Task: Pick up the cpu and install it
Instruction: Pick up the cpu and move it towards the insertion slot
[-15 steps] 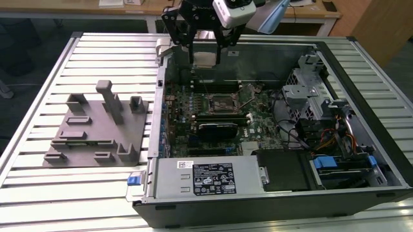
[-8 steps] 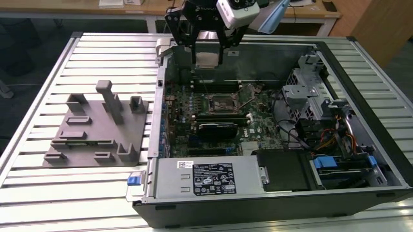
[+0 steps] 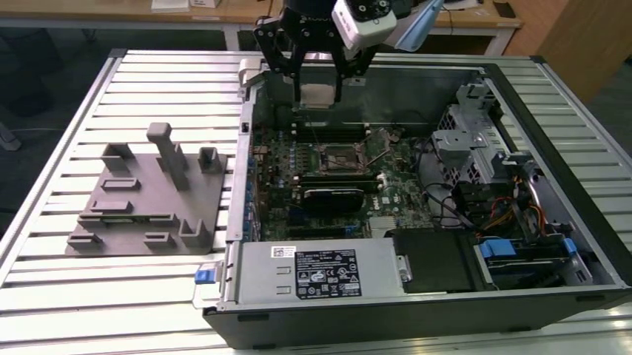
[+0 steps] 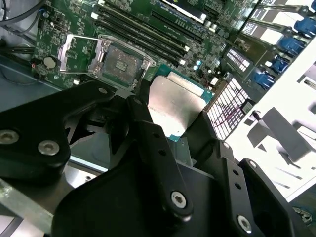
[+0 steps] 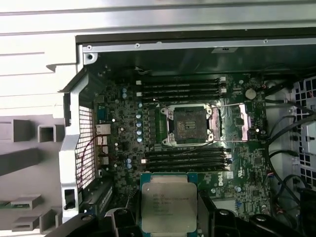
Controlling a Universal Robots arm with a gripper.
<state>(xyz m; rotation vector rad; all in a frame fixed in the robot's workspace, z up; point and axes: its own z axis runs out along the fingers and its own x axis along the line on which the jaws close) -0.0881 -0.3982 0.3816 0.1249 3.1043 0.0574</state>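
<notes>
A slatted metal table [image 3: 59,148] carries an open computer case [image 3: 415,318] holding a motherboard [image 5: 123,148], cables and drive bays. The claw [image 3: 317,97] hangs above the case, clamped on the cpu [image 5: 169,206] by its edges. The open socket [image 5: 190,126] lies below the claw.

Lighting evenly in the exterior view, leaving mild shadow inside the computer case [image 3: 415,319]. Blowing out to white around the fixture block [image 4: 285,129] in the second wrist view (losing detail there). Glinting dully off the cpu [image 5: 169,207] in the first wrist view.
</notes>
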